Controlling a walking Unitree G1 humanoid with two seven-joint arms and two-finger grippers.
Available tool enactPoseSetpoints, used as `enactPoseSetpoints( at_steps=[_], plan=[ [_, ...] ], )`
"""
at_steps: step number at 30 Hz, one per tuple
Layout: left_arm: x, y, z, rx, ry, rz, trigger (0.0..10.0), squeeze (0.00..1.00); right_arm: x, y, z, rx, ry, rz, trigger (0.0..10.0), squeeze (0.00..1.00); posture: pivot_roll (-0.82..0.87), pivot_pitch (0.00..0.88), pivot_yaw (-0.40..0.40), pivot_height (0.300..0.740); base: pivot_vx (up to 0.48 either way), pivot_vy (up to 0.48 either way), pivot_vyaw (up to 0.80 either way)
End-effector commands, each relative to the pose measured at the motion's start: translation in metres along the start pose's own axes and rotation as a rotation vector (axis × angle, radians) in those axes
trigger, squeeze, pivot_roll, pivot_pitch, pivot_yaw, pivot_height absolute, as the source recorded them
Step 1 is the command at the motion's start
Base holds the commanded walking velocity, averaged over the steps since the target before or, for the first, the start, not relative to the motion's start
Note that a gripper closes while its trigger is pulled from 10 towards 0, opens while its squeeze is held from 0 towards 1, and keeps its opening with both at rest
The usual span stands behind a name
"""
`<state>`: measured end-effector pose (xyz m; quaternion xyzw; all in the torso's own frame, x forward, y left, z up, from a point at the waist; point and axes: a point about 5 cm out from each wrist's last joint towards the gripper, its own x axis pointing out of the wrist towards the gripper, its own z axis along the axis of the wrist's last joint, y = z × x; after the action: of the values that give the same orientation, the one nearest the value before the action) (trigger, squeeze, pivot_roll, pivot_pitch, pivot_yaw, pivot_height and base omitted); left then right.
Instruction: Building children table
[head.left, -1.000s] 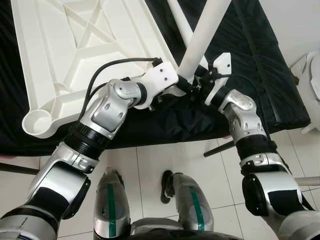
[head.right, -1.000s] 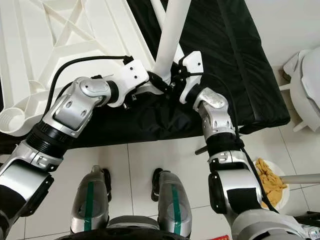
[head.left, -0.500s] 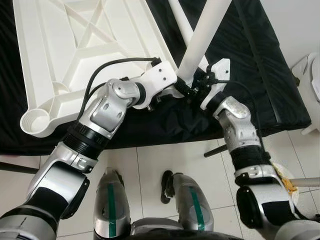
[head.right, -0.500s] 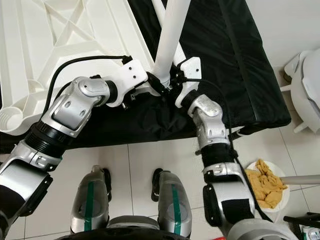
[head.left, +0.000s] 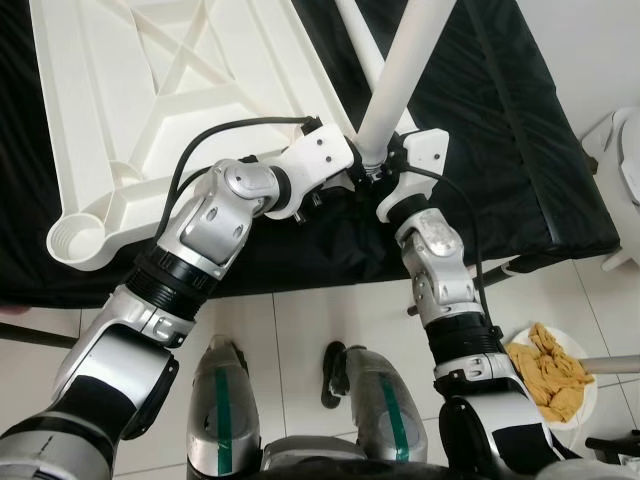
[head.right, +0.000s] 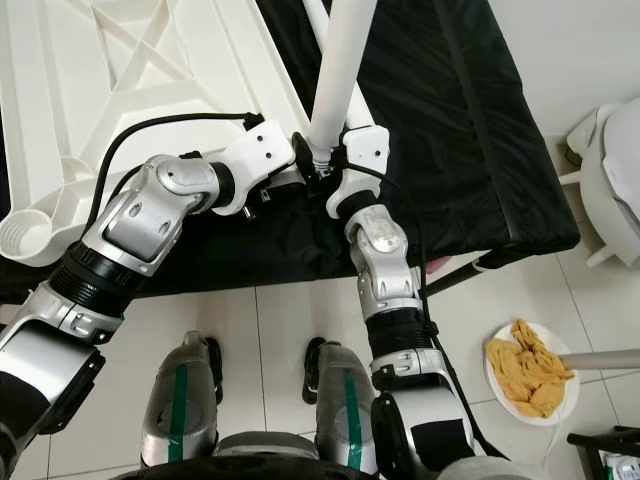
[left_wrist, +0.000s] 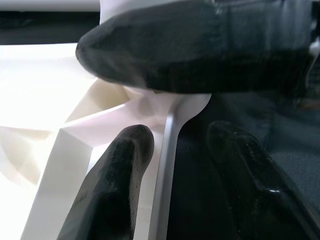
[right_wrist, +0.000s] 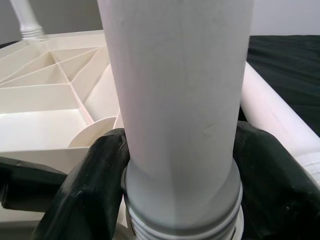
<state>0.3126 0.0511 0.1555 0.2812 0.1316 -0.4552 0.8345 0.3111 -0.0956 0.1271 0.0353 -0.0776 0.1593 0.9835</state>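
- White table leg (head.left: 400, 80) stands steeper than a second ago, gripped by the right end effector (right_wrist: 177, 165) near its threaded base.
- Left end effector (left_wrist: 175, 145), fingers apart, steadies the upturned tabletop (head.left: 170, 90) corner; seating looks close.

Silver arms with black joint bands, white wrist housings, a looping black cable (head.left: 235, 127), green stripes (head.left: 223, 435) down both silver legs.

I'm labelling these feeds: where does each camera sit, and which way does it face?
Eye views: on the head, looking down at the tabletop, both arms and legs.
Left wrist view: along the left gripper, at the tabletop's corner.
Right wrist view: along the right gripper, shut on the leg.
Shared: the leg shows in both eye views and the right wrist view.
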Motion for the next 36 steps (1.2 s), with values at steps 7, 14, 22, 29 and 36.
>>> enactPoseSetpoints(
  at_steps=[7, 14, 22, 29, 36],
  plan=[
    [0.002, -0.005, -0.001, 0.016, 0.002, -0.002, 10.0, 0.0, -0.006, 0.014, -0.019, -0.016, 0.086, -0.109, 10.0, 0.0, 0.02, 0.053, -0.092, 0.74, 0.0, 0.0, 0.0],
    [0.001, -0.006, -0.002, 0.015, 0.003, 0.001, 10.0, 0.0, -0.005, 0.013, -0.02, -0.049, 0.093, -0.188, 10.0, 0.0, 0.03, 0.046, -0.092, 0.74, 0.0, 0.0, 0.0],
    [0.0, -0.005, -0.003, 0.019, 0.007, 0.001, 10.0, 0.0, -0.007, 0.01, -0.019, -0.039, 0.093, -0.187, 10.0, 1.0, 0.02, 0.047, -0.087, 0.74, 0.0, 0.0, 0.0],
    [0.0, -0.005, -0.003, 0.019, 0.007, 0.001, 10.0, 0.0, -0.006, 0.005, -0.015, -0.033, 0.078, -0.165, 10.0, 1.0, 0.02, 0.053, -0.086, 0.74, 0.0, 0.0, 0.0],
    [0.0, -0.004, -0.002, 0.018, 0.004, 0.006, 10.0, 0.0, -0.005, -0.006, -0.014, -0.027, 0.091, -0.105, 10.0, 1.0, 0.02, 0.059, -0.085, 0.74, 0.0, 0.0, 0.0]
  ],
)
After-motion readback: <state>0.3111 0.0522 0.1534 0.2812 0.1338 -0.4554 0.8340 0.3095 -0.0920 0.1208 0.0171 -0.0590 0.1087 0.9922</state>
